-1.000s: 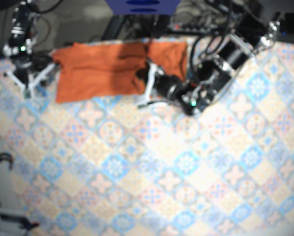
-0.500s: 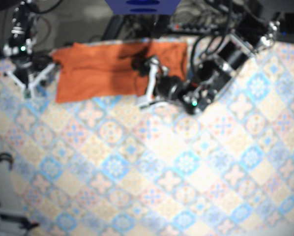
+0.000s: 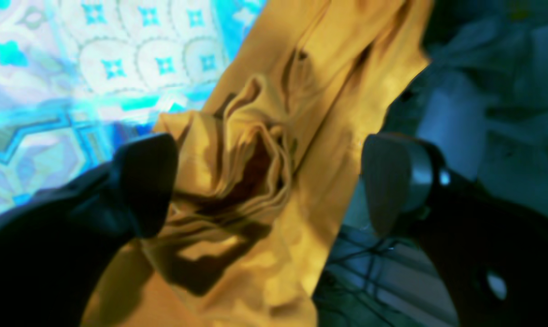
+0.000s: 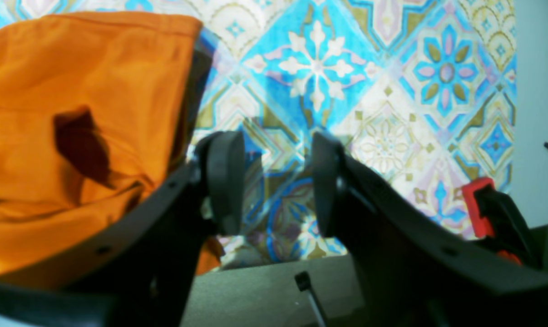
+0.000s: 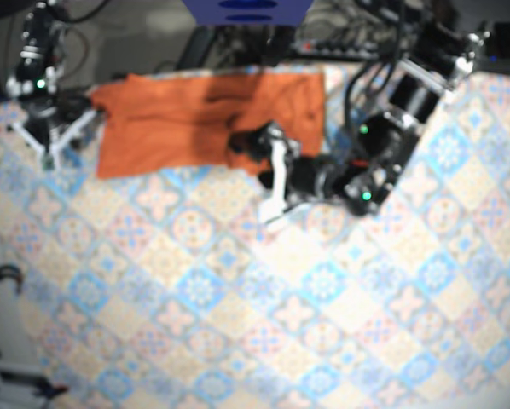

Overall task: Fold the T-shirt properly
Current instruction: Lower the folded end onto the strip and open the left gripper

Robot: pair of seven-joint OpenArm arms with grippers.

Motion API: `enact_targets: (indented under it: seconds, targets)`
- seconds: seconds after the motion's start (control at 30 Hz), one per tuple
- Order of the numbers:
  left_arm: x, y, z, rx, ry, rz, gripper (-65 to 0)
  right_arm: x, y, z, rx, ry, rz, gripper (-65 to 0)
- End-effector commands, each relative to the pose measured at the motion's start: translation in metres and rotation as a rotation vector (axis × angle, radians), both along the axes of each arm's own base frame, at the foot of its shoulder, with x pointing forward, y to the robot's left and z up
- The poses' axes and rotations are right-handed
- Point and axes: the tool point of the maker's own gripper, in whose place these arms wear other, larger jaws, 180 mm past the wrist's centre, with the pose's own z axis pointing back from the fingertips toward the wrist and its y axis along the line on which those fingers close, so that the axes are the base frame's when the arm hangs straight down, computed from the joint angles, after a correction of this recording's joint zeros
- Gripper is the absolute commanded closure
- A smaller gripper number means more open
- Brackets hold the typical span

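Observation:
The orange T-shirt [image 5: 187, 119] lies spread along the table's far edge, with a dark bunched fold at its lower right. My left gripper [image 5: 269, 177] hovers at that corner. In the left wrist view the left gripper [image 3: 264, 186] is open wide, its fingers [image 3: 142, 186] standing either side of a crumpled bunch of the shirt [image 3: 251, 154] without clamping it. My right gripper [image 5: 52, 136] sits just off the shirt's left end. In the right wrist view the right gripper [image 4: 274, 186] is open over bare tablecloth, and the shirt [image 4: 74, 113] lies to its left.
The patterned tablecloth [image 5: 306, 307] covers the table. Behind the far edge are dark cables and equipment [image 5: 357, 43]. A red and black clamp [image 4: 487, 204] sits by the table edge near my right gripper. A cable loop [image 5: 3, 285] lies at the left side.
My left arm has pulled back toward the table's middle and slightly right, away from the shirt's lower right corner, which stays bunched. The right arm has not moved.

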Motion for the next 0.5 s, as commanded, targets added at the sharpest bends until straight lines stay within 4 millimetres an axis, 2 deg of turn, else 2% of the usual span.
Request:
enact_targets:
  seconds: [0.0,0.17,0.27,0.4,0.47]
  targets:
    - [0.012,0.005,0.013,-0.024,-0.033,0.013,-62.6,0.007,-0.004,0.011,-0.019,-0.040,0.005,-24.0]
    - [0.013,0.024,0.016,-0.037,-0.005,0.045,-62.5,0.007,-0.004,0.011,-0.019,-0.040,0.005,-24.0]
    - [0.014,0.041,0.016,-0.029,0.007,0.067,-58.4,0.007,-0.004,0.011,-0.019,-0.040,0.005,-24.0]
    - [0.021,0.068,0.020,-0.044,0.019,0.154,-44.4,0.007,-0.004,0.011,-0.019,-0.040,0.005,-23.8]
    - [0.026,0.082,0.022,-0.043,0.016,0.198,-33.6,0.007,-0.004,0.010,-0.018,-0.038,0.004,-23.7]
